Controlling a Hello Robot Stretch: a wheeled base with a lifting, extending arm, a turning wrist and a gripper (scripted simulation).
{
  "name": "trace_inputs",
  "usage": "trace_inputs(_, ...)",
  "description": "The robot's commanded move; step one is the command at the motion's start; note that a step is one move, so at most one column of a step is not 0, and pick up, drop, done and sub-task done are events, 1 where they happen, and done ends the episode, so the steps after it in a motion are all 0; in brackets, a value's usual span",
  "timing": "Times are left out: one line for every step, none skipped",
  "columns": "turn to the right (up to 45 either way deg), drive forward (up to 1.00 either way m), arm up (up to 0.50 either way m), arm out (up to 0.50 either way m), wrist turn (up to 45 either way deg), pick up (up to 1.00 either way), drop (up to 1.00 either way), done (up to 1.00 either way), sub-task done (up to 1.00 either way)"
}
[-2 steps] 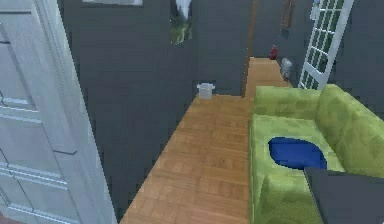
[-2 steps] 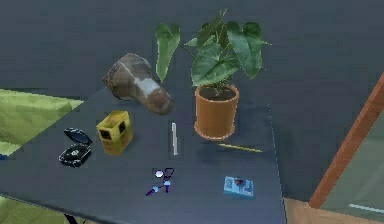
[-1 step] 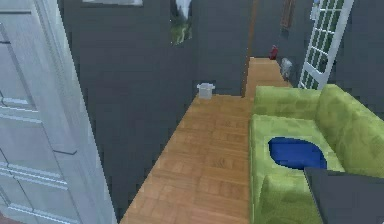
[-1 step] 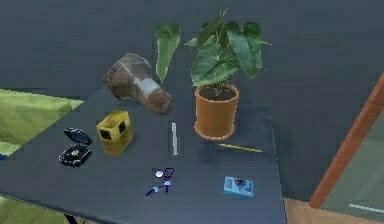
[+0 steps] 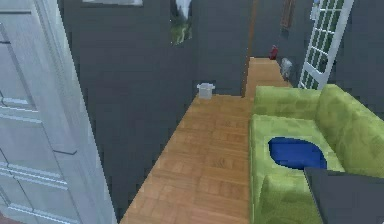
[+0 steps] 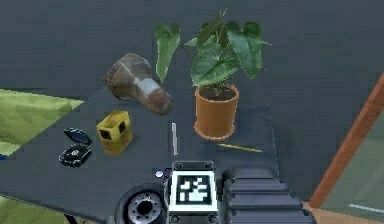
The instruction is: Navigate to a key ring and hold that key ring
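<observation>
Beside green sofa (image 6: 25,115), dark table (image 6: 45,165), potted plant (image 6: 216,108)

Gripper (image 6: 143,206) low, at bottom edge

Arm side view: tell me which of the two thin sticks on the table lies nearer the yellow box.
The pale stick, left of the plant pot, between pot and yellow box. The darker, yellowish stick lies on the pot's other side.

Sofa (image 5: 352,122), potted plant (image 6: 216,102), yel. box (image 6: 114,132).
</observation>
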Motion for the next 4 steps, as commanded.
trace_inputs(0.0,0.0,0.0,0.14,0.0,0.0,0.0,0.0,0.0)
trace_inputs(0.0,0.0,0.0,0.0,45.0,0.0,0.0,0.0,0.0)
trace_inputs(0.0,0.0,0.0,0.0,45.0,0.0,0.0,0.0,0.0)
trace_inputs(0.0,0.0,0.0,0.0,45.0,0.0,0.0,0.0,0.0)
